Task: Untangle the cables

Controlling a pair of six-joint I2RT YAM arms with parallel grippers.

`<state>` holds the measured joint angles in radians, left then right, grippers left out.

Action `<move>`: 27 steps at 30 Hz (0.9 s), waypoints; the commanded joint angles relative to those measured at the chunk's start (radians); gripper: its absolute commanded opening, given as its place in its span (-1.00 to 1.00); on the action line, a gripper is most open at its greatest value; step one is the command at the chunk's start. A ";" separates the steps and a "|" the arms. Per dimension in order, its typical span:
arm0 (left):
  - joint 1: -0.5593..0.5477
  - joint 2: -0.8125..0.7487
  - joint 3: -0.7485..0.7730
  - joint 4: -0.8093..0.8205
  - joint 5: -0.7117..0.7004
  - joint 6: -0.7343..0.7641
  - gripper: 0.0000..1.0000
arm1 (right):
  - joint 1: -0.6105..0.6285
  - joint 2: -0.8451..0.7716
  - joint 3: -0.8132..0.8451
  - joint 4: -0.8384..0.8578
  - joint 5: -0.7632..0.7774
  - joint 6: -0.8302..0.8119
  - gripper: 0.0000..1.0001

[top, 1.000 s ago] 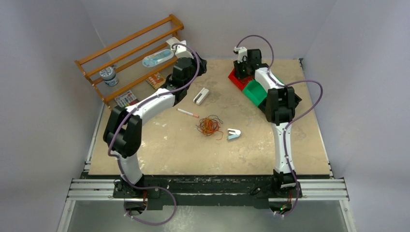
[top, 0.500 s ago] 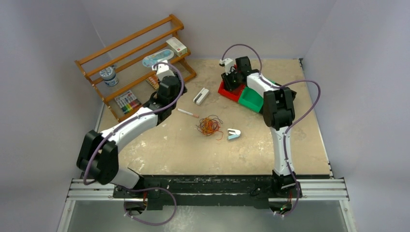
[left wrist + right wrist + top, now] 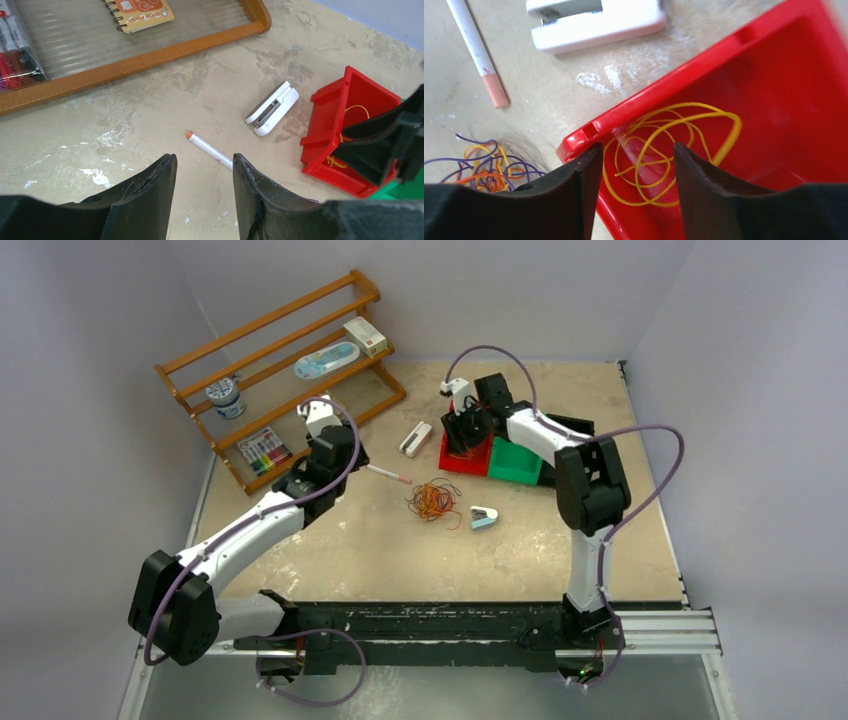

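Top external view: found the bunch of cables [image 3: 432, 500], orange, red and dark strands, lying loose near the middle of the counter [image 3: 380, 560], between a pen [image 3: 388, 474] and a small blue-and-white tool [image 3: 484, 517], apart from both. Saw the red bin [image 3: 462, 458] farther back, touching a green bin [image 3: 515, 462] on its right, with the right arm bent over the red one. Placed the left arm's wrist near the wooden rack [image 3: 280, 350].

Right wrist view: caught the right pincer [image 3: 636, 150] parted to a moderate gap, gripping nothing, held above a corner of the red bin. Made out a single yellow cable [image 3: 664, 150] coiled loosely on the bin floor under that gap; could not tell whether the fingers touched it. Glimpsed the edge of the bunch at the lower left, outside the bin, and a white stapler [image 3: 594, 20] at the top.

Left wrist view: showed the left pincer [image 3: 204, 165] likewise parted, by a narrower gap, empty, above bare counter, with the pen just ahead of the fingertips. Noted a notebook [image 3: 142, 12] and markers [image 3: 15, 50] on the rack's bottom shelf.
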<state>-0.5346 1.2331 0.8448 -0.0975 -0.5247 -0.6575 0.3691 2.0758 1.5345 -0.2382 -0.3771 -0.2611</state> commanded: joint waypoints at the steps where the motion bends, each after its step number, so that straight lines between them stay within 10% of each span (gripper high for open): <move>1: -0.019 0.007 0.020 0.010 0.025 0.014 -0.07 | -0.009 -0.172 -0.025 0.150 0.124 0.101 0.21; 12: -0.069 0.093 0.044 0.034 0.139 0.030 0.08 | -0.011 -0.307 -0.073 0.162 0.312 0.205 0.45; 27: -0.154 0.265 0.042 0.126 0.359 0.046 0.01 | 0.011 -0.563 -0.463 0.233 0.054 0.403 0.25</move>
<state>-0.6842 1.4887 0.8532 -0.0505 -0.2169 -0.6231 0.3717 1.5810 1.1610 -0.0666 -0.2821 0.0326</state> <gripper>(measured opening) 0.505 0.634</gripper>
